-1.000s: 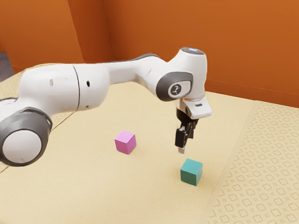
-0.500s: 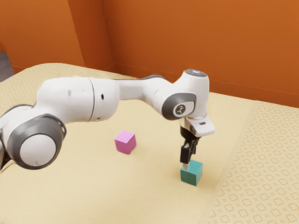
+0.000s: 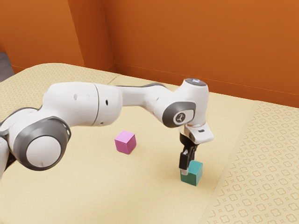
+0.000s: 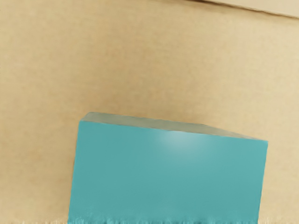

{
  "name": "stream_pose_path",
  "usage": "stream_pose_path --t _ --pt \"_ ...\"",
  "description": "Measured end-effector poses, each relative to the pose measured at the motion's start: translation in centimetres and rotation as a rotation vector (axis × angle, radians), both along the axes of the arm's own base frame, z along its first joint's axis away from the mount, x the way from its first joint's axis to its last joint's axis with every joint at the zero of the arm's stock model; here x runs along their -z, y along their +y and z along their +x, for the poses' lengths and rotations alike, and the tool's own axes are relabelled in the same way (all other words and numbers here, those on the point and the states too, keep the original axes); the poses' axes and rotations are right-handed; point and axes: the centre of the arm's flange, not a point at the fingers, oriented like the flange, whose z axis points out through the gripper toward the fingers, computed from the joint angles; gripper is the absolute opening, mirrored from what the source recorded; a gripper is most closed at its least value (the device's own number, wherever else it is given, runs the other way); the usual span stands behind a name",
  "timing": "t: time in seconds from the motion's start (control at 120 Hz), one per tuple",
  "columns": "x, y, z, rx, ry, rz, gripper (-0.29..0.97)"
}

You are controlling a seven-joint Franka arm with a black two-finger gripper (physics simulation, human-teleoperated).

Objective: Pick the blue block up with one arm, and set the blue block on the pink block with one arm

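The blue block, teal in colour, rests on the tan table at the exterior view's lower right. My gripper has come down onto it and is open: one dark finger lies along the block's left face, the other is hidden behind the block. In the wrist view the blue block looms large just under my hand. The pink block sits on the table to the exterior view's left of the blue block, about two block widths away and a little farther back.
The tan table has a patterned strip along the exterior view's right side. Orange walls rise behind the table. My white arm spans the space above and behind the pink block.
My hand has moved down and toward the exterior view's right, from hanging above the table to straddling the blue block. Both blocks stay where they were.
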Motion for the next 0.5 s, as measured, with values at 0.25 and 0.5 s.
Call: stream_pose_path --t 0.25,0.5 --pt "1.8 -0.4 -0.3 0.025 0.012 0.010 0.68" --pt "2.1 0.3 0.1 0.023 0.008 0.010 0.42"
